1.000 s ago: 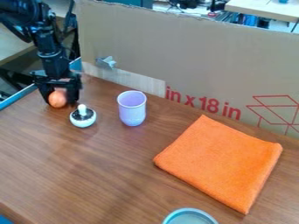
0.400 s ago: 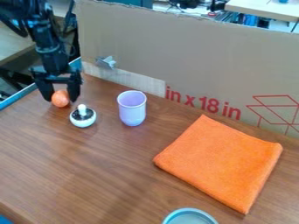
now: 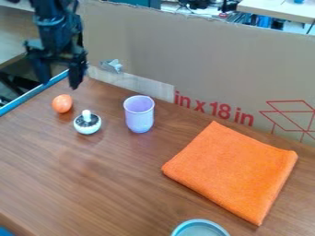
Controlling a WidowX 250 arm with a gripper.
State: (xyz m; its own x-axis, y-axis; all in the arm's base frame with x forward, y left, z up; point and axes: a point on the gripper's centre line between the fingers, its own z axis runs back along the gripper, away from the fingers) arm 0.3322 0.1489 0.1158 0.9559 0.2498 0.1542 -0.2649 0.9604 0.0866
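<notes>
Hand open, nothing grasped, above orange egg on tabletop.
I'd go straight up, fingers wide, so the egg doesn't roll into the knobbed pot just beside it. Blue edge is close, cardboard bounds the back; more room towards the camera.

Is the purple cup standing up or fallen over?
Standing up. The purple cup has its opening on top and its rounded bottom on the table.
</notes>
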